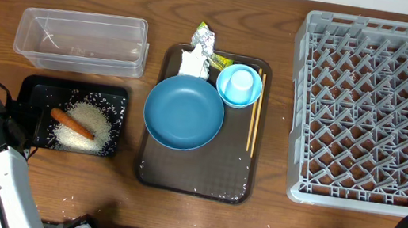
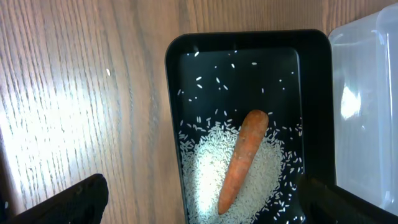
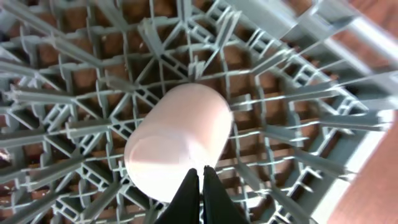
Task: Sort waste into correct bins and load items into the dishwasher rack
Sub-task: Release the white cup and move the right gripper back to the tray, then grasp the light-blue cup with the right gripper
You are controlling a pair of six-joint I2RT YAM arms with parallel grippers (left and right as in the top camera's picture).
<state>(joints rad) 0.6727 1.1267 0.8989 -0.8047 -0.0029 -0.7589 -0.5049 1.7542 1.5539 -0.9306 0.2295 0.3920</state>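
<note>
I read even, bright light in the overhead view, with soft shadows. In the left wrist view, glare washes out the worktop [image 2: 56,112] at left and streaks the clear tub [image 2: 364,99]. In the right wrist view, the rack [image 3: 323,43] blurs toward the far right, and the cup [image 3: 180,140] is soft.

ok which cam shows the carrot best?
Left wrist: the carrot fills mid-frame, whole, lying on the rice in the black bin. Overhead shows it small, same spot. Right wrist shows only the cup and rack, no carrot.
</note>
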